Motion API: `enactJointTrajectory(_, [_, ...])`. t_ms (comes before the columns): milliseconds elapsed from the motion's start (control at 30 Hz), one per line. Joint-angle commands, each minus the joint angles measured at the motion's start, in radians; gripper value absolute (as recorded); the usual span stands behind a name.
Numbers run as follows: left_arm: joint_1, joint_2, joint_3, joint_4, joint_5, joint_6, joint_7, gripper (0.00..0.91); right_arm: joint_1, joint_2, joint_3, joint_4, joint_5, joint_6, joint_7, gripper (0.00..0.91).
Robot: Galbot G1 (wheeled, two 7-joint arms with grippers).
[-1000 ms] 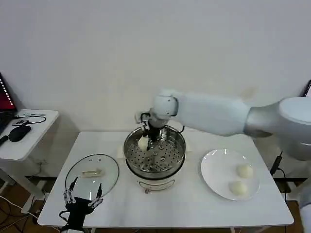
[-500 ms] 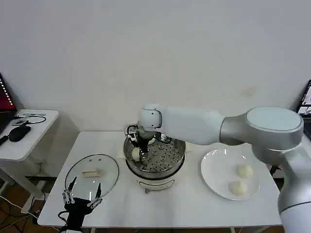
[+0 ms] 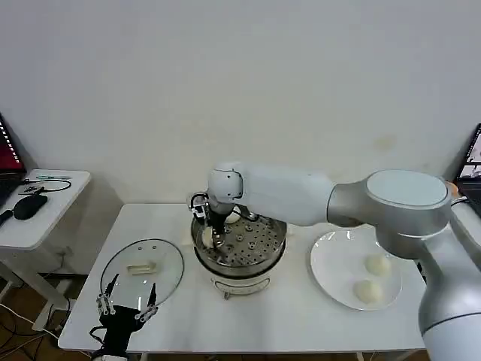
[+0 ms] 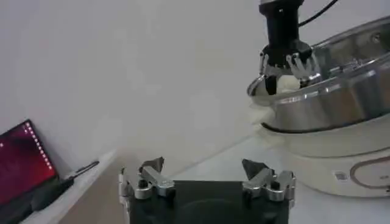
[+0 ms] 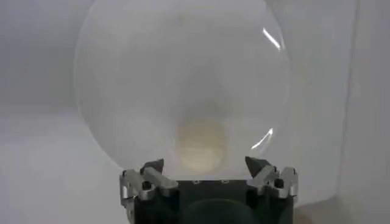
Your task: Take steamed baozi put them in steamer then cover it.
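L claw (image 3: pixel 126 307) sits spread wide, holding nothing, at table's front edge just in front of the glass lid (image 3: pixel 142 268). R claw (image 3: pixel 214 235) reaches down inside the steamer (image 3: pixel 239 242), open beside a bun (image 3: pixel 207 237) by the pot's left wall. Well to its right, two more buns (image 3: pixel 372 277) lie on the white plate (image 3: pixel 331 269).
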Motion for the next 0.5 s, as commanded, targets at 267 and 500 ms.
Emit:
enactJointTrajectory(267, [0.004, 0.000, 0.012, -0.008, 0.006, 0.003, 0.001, 0.907, 0.107, -0.175, -0.001, 0.230, 0.051, -0.015, 0.029, 0.907])
enactJointTrajectory(500, [0.011, 0.002, 0.028, -0.018, 0.015, 0.008, 0.004, 0.907, 0.178, -0.485, -0.019, 0.424, -0.068, 0.040, -0.001, 0.907])
